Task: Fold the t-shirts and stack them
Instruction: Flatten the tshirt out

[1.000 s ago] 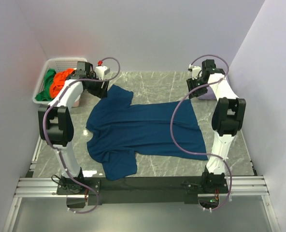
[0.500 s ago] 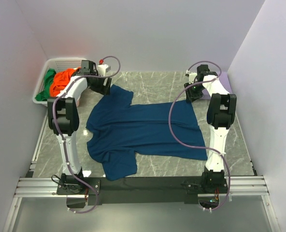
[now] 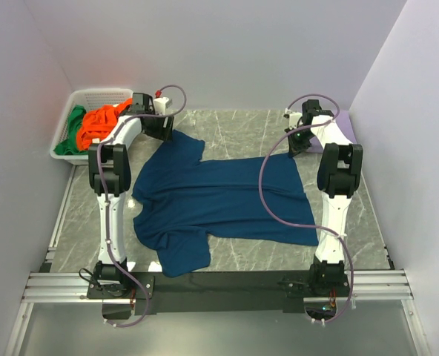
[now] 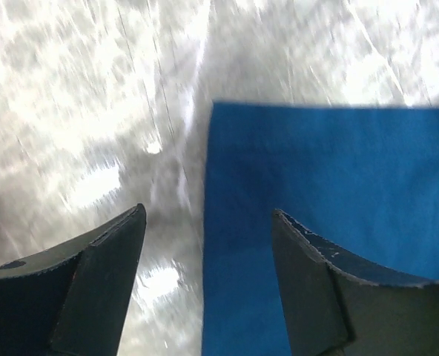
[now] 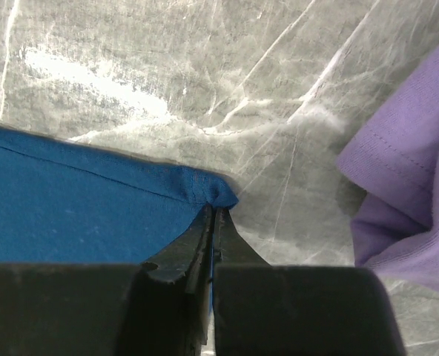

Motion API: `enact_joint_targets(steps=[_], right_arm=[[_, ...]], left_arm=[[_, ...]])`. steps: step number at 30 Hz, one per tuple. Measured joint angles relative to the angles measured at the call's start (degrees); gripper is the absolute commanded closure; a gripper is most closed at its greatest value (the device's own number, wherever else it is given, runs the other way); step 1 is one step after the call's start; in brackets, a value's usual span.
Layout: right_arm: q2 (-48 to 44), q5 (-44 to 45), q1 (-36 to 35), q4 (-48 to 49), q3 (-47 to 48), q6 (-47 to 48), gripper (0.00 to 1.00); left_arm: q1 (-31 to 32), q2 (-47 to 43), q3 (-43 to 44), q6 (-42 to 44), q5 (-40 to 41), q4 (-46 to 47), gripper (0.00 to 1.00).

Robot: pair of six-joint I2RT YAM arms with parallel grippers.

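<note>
A large navy blue t-shirt (image 3: 219, 196) lies spread flat on the marble table, and no chest print shows. My left gripper (image 3: 164, 132) is over its far left sleeve. In the left wrist view that gripper (image 4: 207, 211) is open, its fingers straddling the straight edge of the blue cloth (image 4: 331, 163) and gripping nothing. My right gripper (image 3: 294, 144) is at the shirt's far right corner. In the right wrist view the right gripper (image 5: 213, 209) is shut on the bunched corner of the blue cloth (image 5: 78, 200). Orange (image 3: 101, 120) and green (image 3: 75, 133) t-shirts sit crumpled in the basket.
The white slotted basket (image 3: 62, 154) stands at the far left corner by the wall. A purple cloth (image 5: 405, 185) lies just right of my right gripper. Walls close in the table on three sides.
The right gripper has closed on the shirt's far right corner. The left arm has swung inward and straightened, carrying its open gripper slightly right, over the sleeve's edge.
</note>
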State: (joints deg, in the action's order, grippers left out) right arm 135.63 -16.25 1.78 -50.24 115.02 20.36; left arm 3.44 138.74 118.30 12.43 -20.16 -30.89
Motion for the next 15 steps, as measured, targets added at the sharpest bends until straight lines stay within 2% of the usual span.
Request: enact_joint_targets(steps=[3, 8, 15], right_arm=[[0.0, -0.1, 0.0, 0.0, 0.0, 0.1, 1.00], [0.0, -0.1, 0.0, 0.0, 0.0, 0.3, 1.00], [0.0, 0.1, 0.0, -0.2, 0.0, 0.3, 1.00]], left_arm=[[0.0, 2.2, 2.7, -0.1, -0.1, 0.2, 0.30], [0.5, 6.3, 8.2, 0.2, 0.1, -0.1, 0.40], [2.1, 7.1, 9.1, 2.4, 0.8, 0.7, 0.48]])
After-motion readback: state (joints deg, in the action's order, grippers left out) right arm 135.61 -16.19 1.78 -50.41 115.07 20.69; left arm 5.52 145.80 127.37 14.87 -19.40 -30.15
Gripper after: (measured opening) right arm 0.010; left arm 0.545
